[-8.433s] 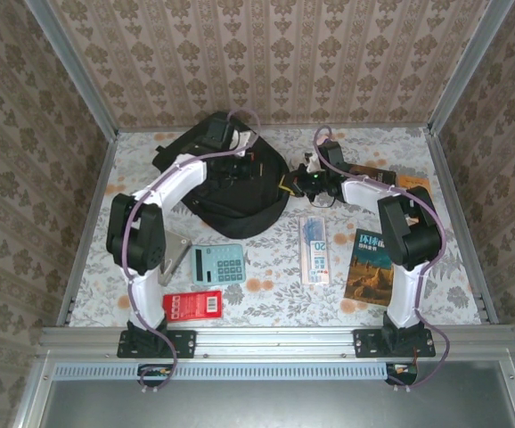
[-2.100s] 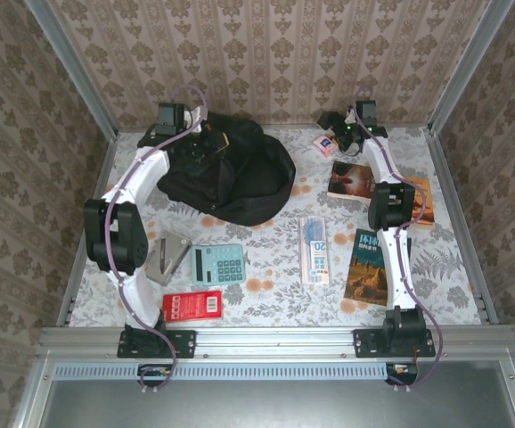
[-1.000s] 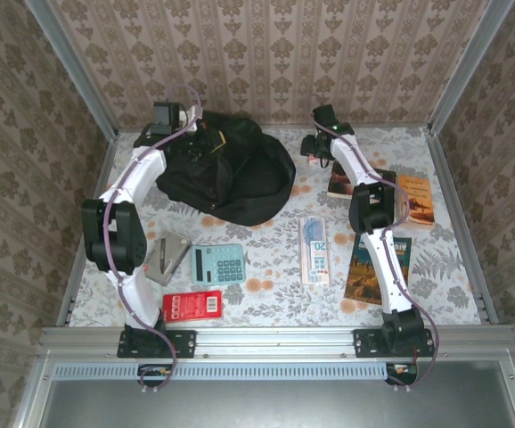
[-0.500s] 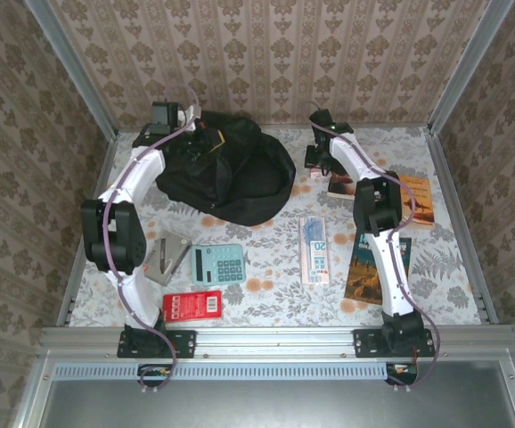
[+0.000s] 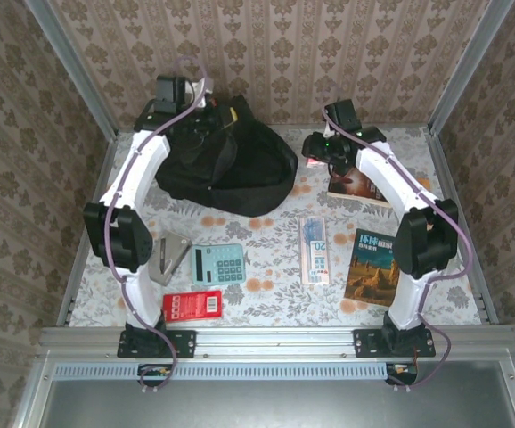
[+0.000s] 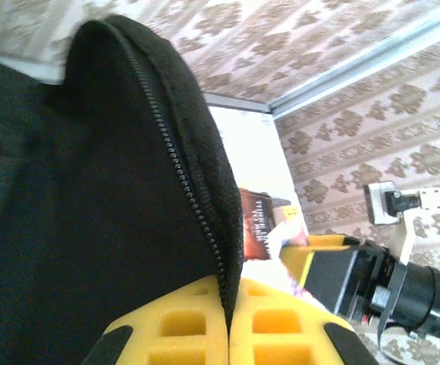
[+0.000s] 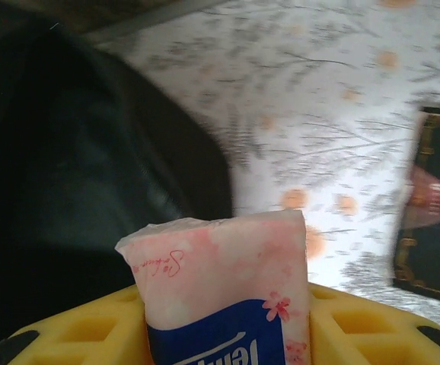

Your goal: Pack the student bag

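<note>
The student bag (image 5: 240, 174), a large black backpack, lies at the back left of the table. My left gripper (image 5: 211, 114) is shut on its zipper edge (image 6: 205, 220) and holds that edge up; the yellow pads (image 6: 174, 327) meet around the fabric. Just right of the bag, my right gripper (image 5: 316, 148) is shut on a pink and blue tissue pack (image 7: 220, 266), which stands upright between the yellow fingers (image 7: 90, 331). Dark bag fabric (image 7: 68, 167) lies beyond and to the left of the pack.
A dark book (image 5: 357, 185) lies under the right arm, with another book (image 5: 373, 266) nearer the front. A ruler pack (image 5: 314, 250), a teal calculator (image 5: 217, 264), a red packet (image 5: 192, 306) and a grey item (image 5: 168, 259) lie across the front.
The left gripper has risen and drawn the bag's edge up and back. The right arm's elbow has swung out to the right, and its jaws have closed on the tissue pack.
</note>
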Robot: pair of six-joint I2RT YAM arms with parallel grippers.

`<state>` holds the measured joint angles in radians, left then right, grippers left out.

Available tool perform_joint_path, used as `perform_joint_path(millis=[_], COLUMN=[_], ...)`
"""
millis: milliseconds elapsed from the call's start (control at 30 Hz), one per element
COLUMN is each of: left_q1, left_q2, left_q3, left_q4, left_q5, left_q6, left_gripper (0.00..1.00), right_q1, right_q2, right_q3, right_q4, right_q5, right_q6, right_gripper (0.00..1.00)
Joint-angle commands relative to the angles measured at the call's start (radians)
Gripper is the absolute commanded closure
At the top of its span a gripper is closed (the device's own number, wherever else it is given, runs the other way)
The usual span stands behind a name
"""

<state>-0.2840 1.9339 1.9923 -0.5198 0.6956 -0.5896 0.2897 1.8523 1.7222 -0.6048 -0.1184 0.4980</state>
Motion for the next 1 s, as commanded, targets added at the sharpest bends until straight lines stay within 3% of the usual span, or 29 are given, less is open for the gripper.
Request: perform_joint_path(millis=[0,167,433,667,967], left_q1=[-0.053,-0.085,-0.090,-0.069,-0.022], left_q2=[0.014,0.004,-0.081,-0.106,-0.155], left_q3=[0.125,0.115,-0.080,-0.105,-0.144], left_q4=[-0.055,-0.048,0.088,0.153,0.230], left_q5=[0.032,0.052,0.021,0.041,0.066], left_q6=[0.067,0.079,0.039,-0.038,-0.100], left_gripper=[1.00,1.00,1.00,1.00,1.00], right_q1=[0.054,0.102,0.127,0.128,0.138], right_q2=[-0.024,0.000,-0.006,0.018,0.059], right_q3=[-0.046,-0.030,0.003,-0.100,-0.112], right_q4=[0.063,0.126,0.093,0.159,0.190], right_q5=[-0.124,-0.190,-0.115,-0.012,0.000], right_q6=[0.074,0.155,0.196,0.430,0.435], right_gripper=[0.53,0.51,0.48,0.50,0.52])
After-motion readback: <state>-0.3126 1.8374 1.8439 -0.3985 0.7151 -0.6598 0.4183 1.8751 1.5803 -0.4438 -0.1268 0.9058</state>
